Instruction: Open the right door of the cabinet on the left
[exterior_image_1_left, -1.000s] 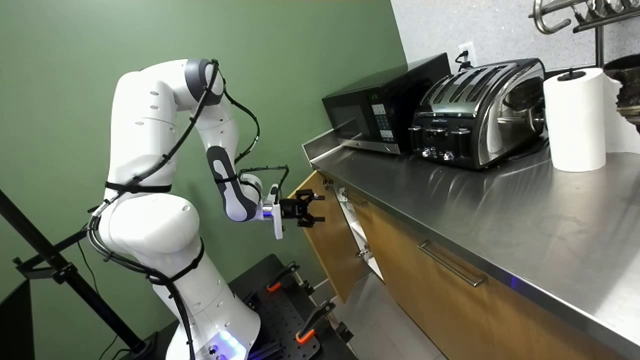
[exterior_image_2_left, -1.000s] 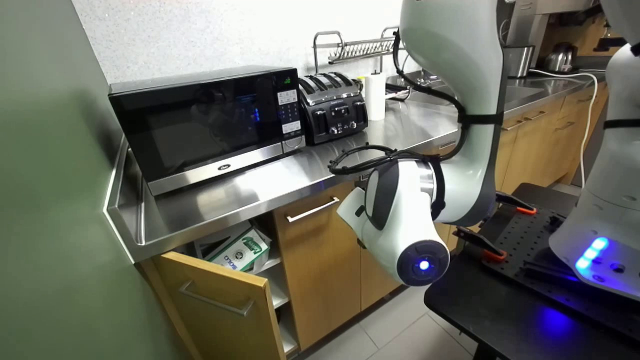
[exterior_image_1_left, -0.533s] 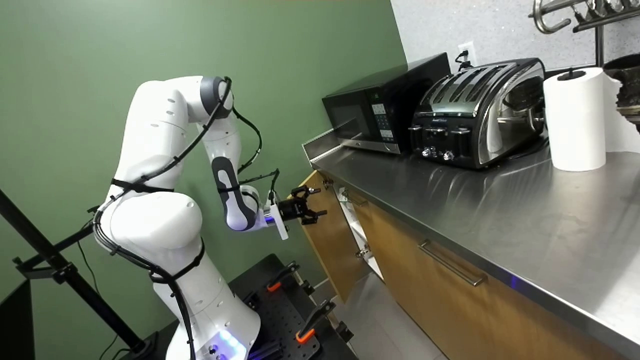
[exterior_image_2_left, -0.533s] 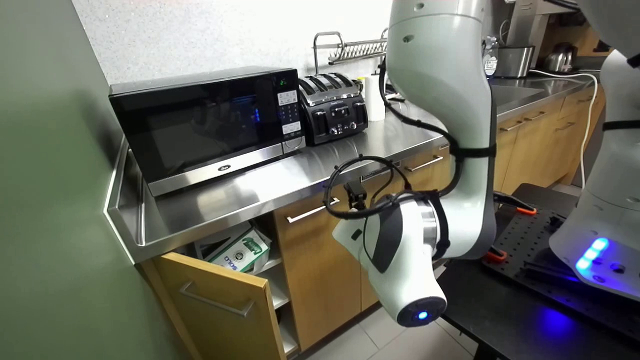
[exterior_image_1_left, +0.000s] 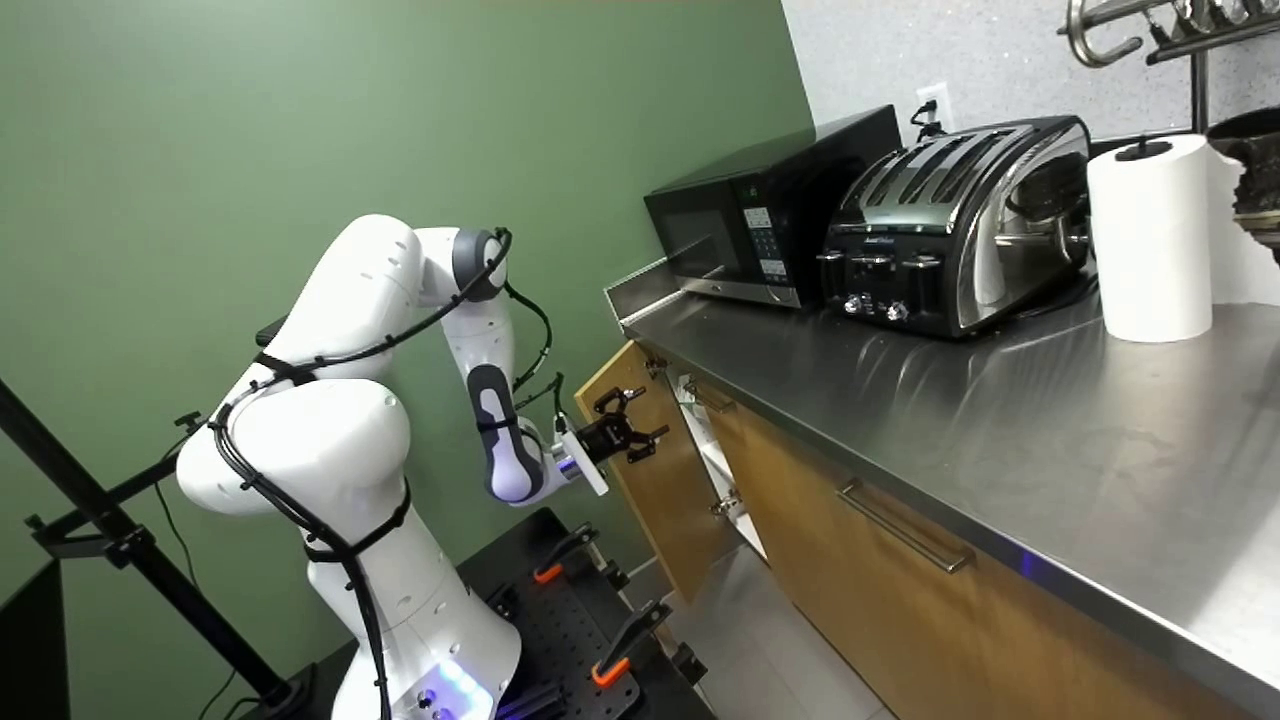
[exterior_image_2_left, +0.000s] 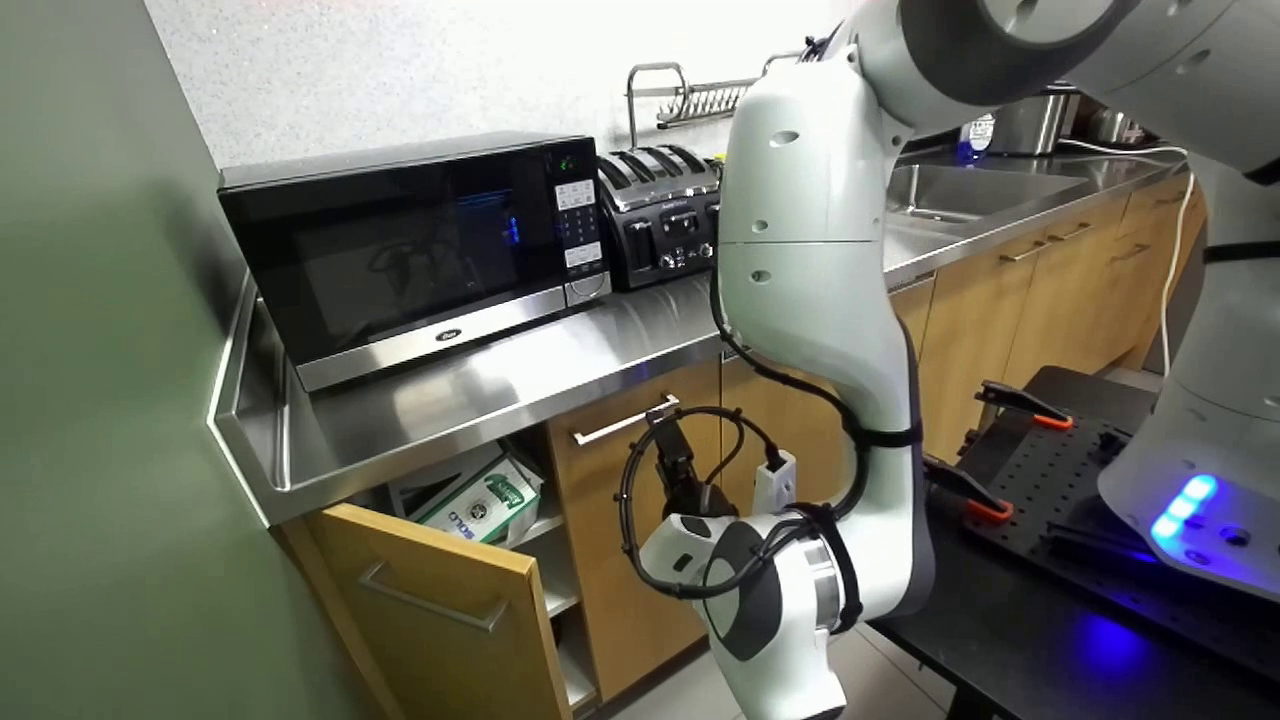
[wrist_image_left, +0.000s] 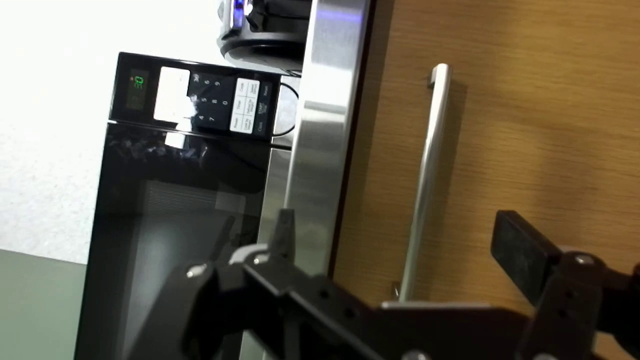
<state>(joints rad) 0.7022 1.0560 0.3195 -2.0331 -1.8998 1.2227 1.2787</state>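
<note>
The right door (exterior_image_2_left: 625, 540) of the cabinet (exterior_image_1_left: 750, 450) is shut, a flat light-brown panel with a silver bar handle (exterior_image_2_left: 625, 420). In the wrist view the door (wrist_image_left: 500, 150) fills the right side, and its handle (wrist_image_left: 425, 175) runs between the fingers. My gripper (wrist_image_left: 397, 222) is open and empty. In an exterior view the gripper (exterior_image_1_left: 648, 413) is in front of the open left door's inner face, short of the right door's handle (exterior_image_1_left: 710, 398). In an exterior view the gripper (exterior_image_2_left: 680, 465) is partly hidden behind its wrist and cable.
The cabinet's left door (exterior_image_2_left: 430, 620) stands open towards the green wall, showing boxes (exterior_image_2_left: 490, 500) inside. The steel counter edge (wrist_image_left: 325, 125) overhangs the doors. A microwave (exterior_image_2_left: 420, 250) and toaster (exterior_image_2_left: 670, 215) stand above. A black table with clamps (exterior_image_1_left: 630, 640) is beside the arm base.
The arm has lowered and reached forward. The gripper has tilted and moved closer to the right door's handle. The doors have not moved.
</note>
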